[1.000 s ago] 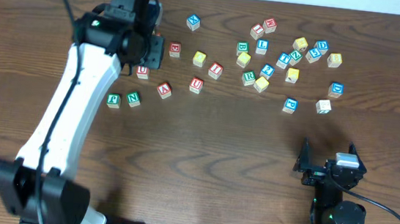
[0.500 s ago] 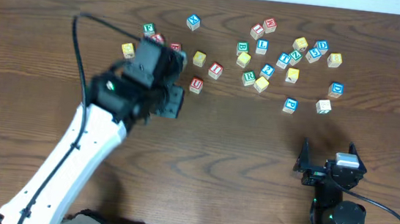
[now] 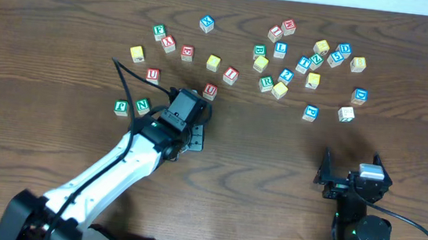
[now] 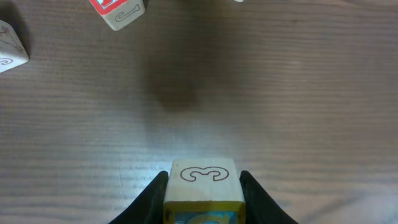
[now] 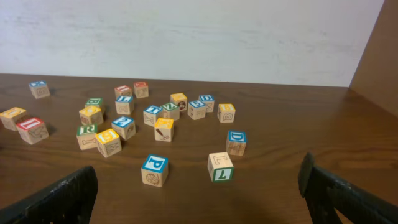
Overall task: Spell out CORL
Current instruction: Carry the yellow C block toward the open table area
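Yellow-faced cube (image 4: pixel 203 186) clamped between the fingers of the left end effector (image 4: pixel 203 180), pale wooden upper face marked with an outlined curved figure, yellow-and-blue face below.

On the brown wooden surface (image 3: pixel 271 181), a green-lettered cube (image 3: pixel 121 107) is sitting just beside a second green-lettered cube (image 3: pixel 143 105), toward the left edge. A red-lettered cube (image 3: pixel 153 75) is lying just beyond them. A blue-topped cube (image 3: pixel 207 23) is resting near the far edge.
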Controlling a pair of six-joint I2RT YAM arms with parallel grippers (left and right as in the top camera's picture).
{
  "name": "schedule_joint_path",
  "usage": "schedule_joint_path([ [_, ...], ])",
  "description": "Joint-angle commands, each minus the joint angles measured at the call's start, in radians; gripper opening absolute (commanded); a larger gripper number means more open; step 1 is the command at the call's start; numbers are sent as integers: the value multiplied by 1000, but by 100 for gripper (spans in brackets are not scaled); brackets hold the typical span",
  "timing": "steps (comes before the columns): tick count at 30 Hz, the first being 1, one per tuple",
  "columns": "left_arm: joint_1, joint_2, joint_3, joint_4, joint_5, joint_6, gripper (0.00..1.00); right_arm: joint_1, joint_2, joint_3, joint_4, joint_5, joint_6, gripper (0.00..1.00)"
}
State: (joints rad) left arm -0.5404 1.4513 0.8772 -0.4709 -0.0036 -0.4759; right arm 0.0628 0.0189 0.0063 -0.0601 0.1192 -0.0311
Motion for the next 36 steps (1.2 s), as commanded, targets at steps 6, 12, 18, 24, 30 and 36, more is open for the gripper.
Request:
schedule_joint_path([
  [6, -2, 195, 24, 32, -31, -34, 7, -3, -3, -1, -4, -6, -8, 99],
  [12, -2, 239, 68, 31, -30, -15, 7, -3, -3, -1, -4, -6, -8, 99],
  [18, -2, 240, 101, 32, -31, 12, 7, -3, -3, -1, -4, -6, -8, 99],
  [24, -2, 245, 119, 45, -34, 27, 7, -3, -3, -1, -4, -6, -8, 99],
  [30, -2, 260, 124, 47, -34, 34, 7, -3, -3, -1, -4, -6, -8, 99],
  [36, -2, 284, 124, 44, -34, 85, 7, -3, -3, -1, -4, -6, -8, 99],
])
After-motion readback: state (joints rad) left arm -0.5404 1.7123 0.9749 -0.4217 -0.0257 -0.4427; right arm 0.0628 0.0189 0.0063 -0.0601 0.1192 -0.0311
